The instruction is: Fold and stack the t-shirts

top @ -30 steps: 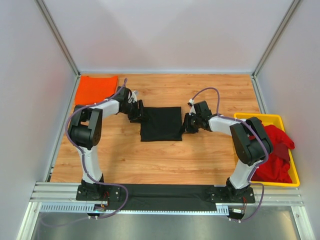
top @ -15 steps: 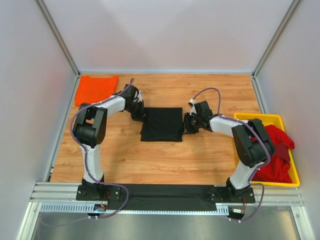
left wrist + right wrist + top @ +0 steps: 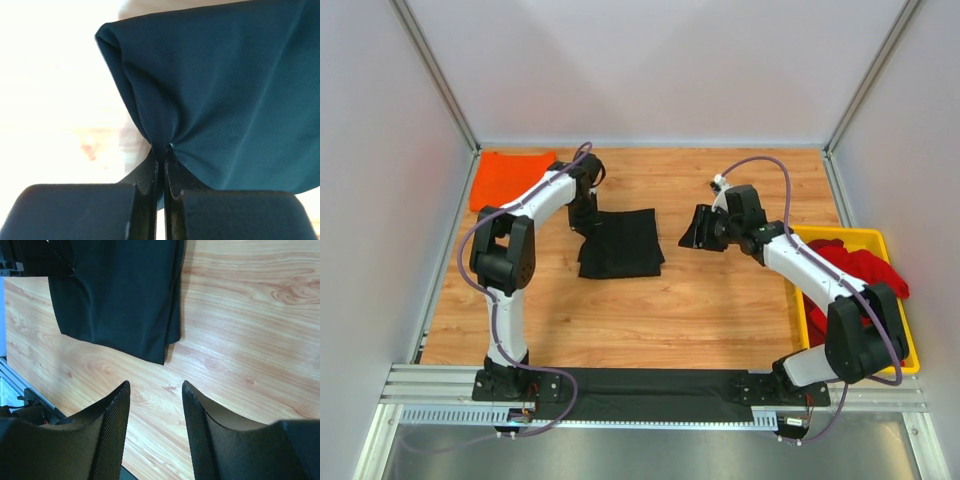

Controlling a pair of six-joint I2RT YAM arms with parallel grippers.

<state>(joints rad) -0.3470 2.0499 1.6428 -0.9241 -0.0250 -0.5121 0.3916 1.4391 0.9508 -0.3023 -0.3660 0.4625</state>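
- The left end effector [image 3: 160, 156] is clenched on the black t-shirt [image 3: 620, 243]. In the left wrist view its two fingers [image 3: 145, 200] are pressed together with a gathered pinch of dark cloth between them.
- From above, that grip sits at the left edge of the black t-shirt, near its far corner.
- The black t-shirt is a folded rectangle lying slightly askew on the wooden counter [image 3: 720, 300], left of centre. Its cloth puckers toward the pinch point.
- The right end effector [image 3: 700, 228] is released. In the right wrist view its fingers [image 3: 112, 430] stand apart with only bare counter between them.
- It sits to the right of the black t-shirt, clear of its right edge and not touching it.
- The orange t-shirt [image 3: 510, 178] lies folded flat in the far left corner of the counter, apart from the black one.
- The red t-shirts [image 3: 878, 275] are heaped loosely in the yellow plastic tray [image 3: 865, 234] at the counter's right edge, partly hidden behind the right arm.
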